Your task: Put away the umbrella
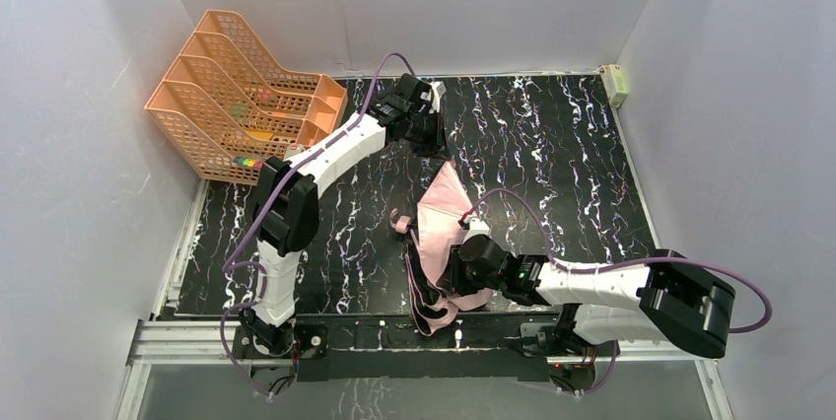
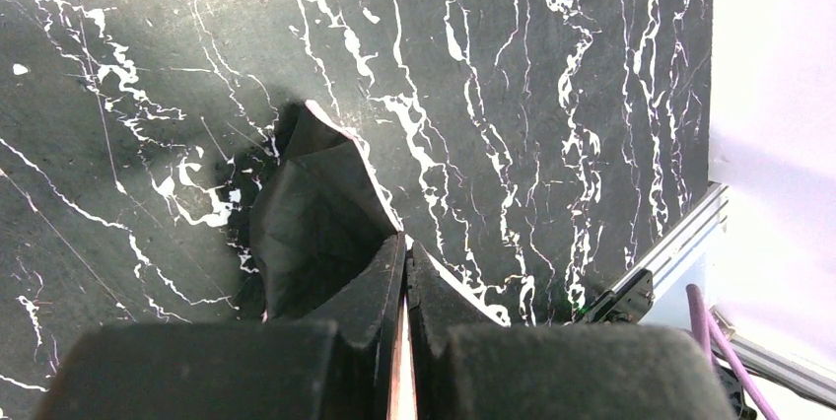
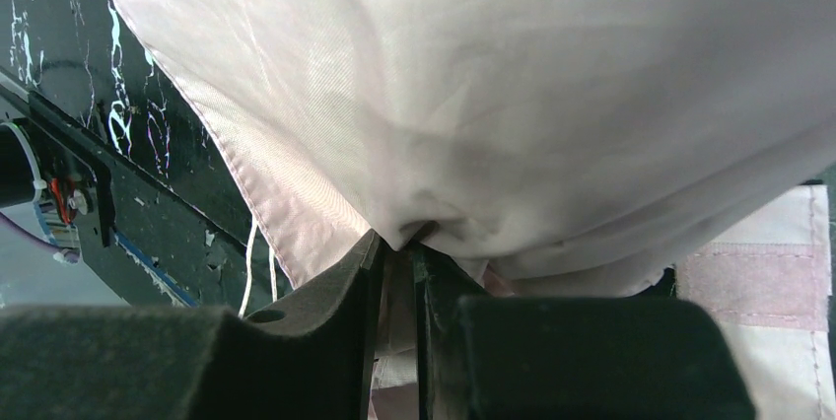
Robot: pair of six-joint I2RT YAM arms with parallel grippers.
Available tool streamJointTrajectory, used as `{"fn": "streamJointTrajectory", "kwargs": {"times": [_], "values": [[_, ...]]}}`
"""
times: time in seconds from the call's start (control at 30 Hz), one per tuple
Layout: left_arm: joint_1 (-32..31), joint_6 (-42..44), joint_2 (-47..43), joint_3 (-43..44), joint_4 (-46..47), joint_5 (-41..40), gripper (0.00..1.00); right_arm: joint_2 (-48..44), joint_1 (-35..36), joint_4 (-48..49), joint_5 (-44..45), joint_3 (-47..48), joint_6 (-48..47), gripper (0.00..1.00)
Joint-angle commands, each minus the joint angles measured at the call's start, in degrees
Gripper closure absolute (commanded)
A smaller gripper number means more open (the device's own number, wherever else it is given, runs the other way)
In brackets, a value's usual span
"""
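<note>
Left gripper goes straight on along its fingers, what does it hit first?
Black fabric of the umbrella, right at the tips of the left gripper; past that, probably the marbled tabletop, depth unclear.

An orange file rack [image 1: 242, 105] sits at the marbled table's [image 1: 552, 144] corner.

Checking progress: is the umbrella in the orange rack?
No: the umbrella is out on the table, well apart from the rack.

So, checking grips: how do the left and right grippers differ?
The left gripper pinches the umbrella at its far tip, black side showing; the right gripper pinches pink fabric at the near end. The left is far across the table, the right by the front edge. The left is shut, the right part open.
</note>
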Motion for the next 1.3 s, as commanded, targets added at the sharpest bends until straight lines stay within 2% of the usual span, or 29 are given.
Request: {"fn": "streamJointTrajectory", "kwargs": {"times": [0.0, 0.17, 0.3, 0.4, 0.47, 0.53, 0.67, 0.77, 0.87, 1.0, 1.27], "values": [[-0.20, 0.25, -6.06, 1.63, 0.72, 0.88, 1.00, 1.90, 0.13, -8.79, 0.68, -2.94, -0.53, 0.74], [-0.28, -0.98, -11.38, -3.05, 3.08, 3.08, 1.00, 2.05, 0.13, -8.25, 1.22, -2.94, -0.10, 0.74], [-0.41, -2.81, -19.36, -11.24, 6.11, 3.21, 1.00, 2.96, 0.01, -7.71, 2.70, -2.02, -0.22, 0.74], [-1.43, -4.50, -26.88, -20.76, 8.57, 2.70, 1.00, 4.63, -0.04, -7.44, 3.48, -0.77, -0.14, 0.74], [-3.95, -6.20, -34.38, -29.28, 10.21, 0.61, 1.00, 6.30, -0.11, -6.71, 2.97, -0.43, -0.27, 0.74], [-9.71, -10.07, -42.63, -40.68, 12.48, -4.20, 1.00, 7.28, -0.17, -6.75, 2.57, -0.45, -0.10, 0.74], [-17.28, -15.83, -50.99, -51.68, 14.55, -10.66, 1.00, 8.11, -0.14, -5.10, 2.17, -0.70, -0.06, 0.74], [-20.02, -18.46, -54.30, -58.52, 13.41, -14.70, 1.00, 8.52, -0.13, -4.99, 1.80, -0.91, -0.17, 0.74], [-20.15, -19.26, -55.11, -59.06, 11.12, -19.93, 1.00, 8.59, -0.13, -5.03, 1.67, -1.23, -0.09, 0.74], [-20.08, -16.58, -52.99, -51.28, 6.55, -26.90, 1.00, 8.25, -0.13, -5.06, 1.50, -2.12, 0.44, 0.74], [-19.59, -4.60, -39.58, -25.35, -6.44, -34.56, 0.58, 7.70, -0.13, -4.09, 1.28, -3.61, 0.82, 0.75]]}}
